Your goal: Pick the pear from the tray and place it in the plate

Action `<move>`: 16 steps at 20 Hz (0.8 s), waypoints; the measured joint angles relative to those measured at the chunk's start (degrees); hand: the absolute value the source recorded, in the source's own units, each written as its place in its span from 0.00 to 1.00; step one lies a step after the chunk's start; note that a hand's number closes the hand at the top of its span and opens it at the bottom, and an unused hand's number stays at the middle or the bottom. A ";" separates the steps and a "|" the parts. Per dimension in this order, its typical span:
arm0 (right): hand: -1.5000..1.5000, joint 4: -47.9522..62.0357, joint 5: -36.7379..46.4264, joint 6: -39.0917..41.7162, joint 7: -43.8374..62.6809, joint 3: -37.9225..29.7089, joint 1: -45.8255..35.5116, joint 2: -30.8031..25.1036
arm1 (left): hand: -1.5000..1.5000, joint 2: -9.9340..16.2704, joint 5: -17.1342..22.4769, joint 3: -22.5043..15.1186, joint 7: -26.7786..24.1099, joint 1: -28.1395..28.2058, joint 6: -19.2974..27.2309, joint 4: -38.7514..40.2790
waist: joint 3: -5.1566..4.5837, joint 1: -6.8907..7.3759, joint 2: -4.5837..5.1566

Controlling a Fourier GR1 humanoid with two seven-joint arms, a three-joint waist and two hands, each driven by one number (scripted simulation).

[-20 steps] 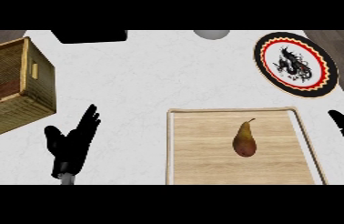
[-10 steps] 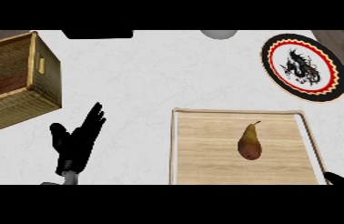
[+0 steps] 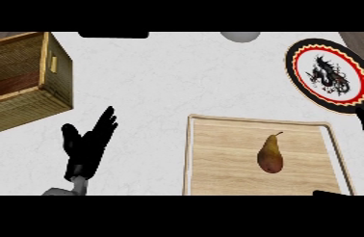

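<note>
Presently the pear lies on the wooden tray, right of the tray's centre, stem pointing toward the far edge, nothing touching it. The tray sits at the counter's near right, its raised rim unbroken on the three sides in view. Beyond the tray's far right corner, apart from it, rests the plate, black-rimmed with a red ring and a dark dragon-like figure on its white centre; its right side is cut by the view's edge. No object stands between tray and plate.

The left hand rests at the lower left over the white counter, fingers straight and slightly spread, thumb held apart, holding nothing, well clear of the tray. Of the right hand only two dark parts show, one at the right edge by the plate's lower rim, one at the bottom edge over the tray's near right part; its fingers cannot be judged.

A wooden crate occupies the far left. At the far edge sit a grey rounded object and a flat black shape, both partly cut off.
</note>
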 measured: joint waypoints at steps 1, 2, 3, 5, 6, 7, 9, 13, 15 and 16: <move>0.00 0.71 2.11 0.67 0.74 1.81 -1.63 1.06 | 0.50 -0.39 -0.23 -0.16 0.11 -0.16 0.24 0.11 | 0.03 0.12 0.00; 0.00 1.49 4.15 1.27 1.24 3.16 -3.18 2.23 | 0.50 -0.07 -0.14 0.20 0.04 0.04 -0.07 -0.12 | 0.03 0.18 0.00; 0.00 2.06 6.03 1.99 1.80 4.46 -4.34 3.30 | 0.50 -0.11 -0.03 0.37 -0.07 0.08 -0.31 0.04 | 0.05 0.18 -0.01; 0.00 3.37 9.18 3.24 2.66 6.73 -5.59 5.73 | 0.50 -0.45 -0.24 0.49 -0.39 -0.07 -0.37 0.51 | 0.09 0.05 -0.06; 0.00 3.93 10.22 3.68 2.84 7.70 -5.51 6.95 | 0.50 -0.41 -0.17 0.72 -0.59 -0.01 -0.63 0.74 | 0.12 -0.07 -0.09; 0.00 4.58 11.11 4.14 3.02 8.33 -5.74 8.30 | 0.50 -0.60 -0.26 0.76 -0.66 0.16 -0.50 0.54 | 0.15 -0.13 -0.11; 0.00 6.55 12.65 4.97 3.16 9.53 -6.70 11.38 | 0.50 -0.70 -0.25 1.24 -1.02 -0.06 -0.78 1.21 | 0.21 -0.19 -0.13; 0.00 11.95 16.16 5.90 2.82 11.45 -8.37 17.81 | 0.50 -0.47 -0.62 1.50 -1.29 0.44 -1.38 0.71 | 0.24 -0.22 -0.14; 0.00 13.92 17.64 5.97 2.14 11.43 -8.31 20.07 | 0.50 -0.83 -1.23 1.20 -1.78 1.50 -1.10 -0.30 | 0.25 -0.32 -0.16; 0.00 14.94 18.94 6.20 2.18 12.08 -8.84 21.76 | 0.50 -0.86 -1.28 1.27 -1.80 1.72 -1.22 -0.49 | 0.24 -0.34 -0.14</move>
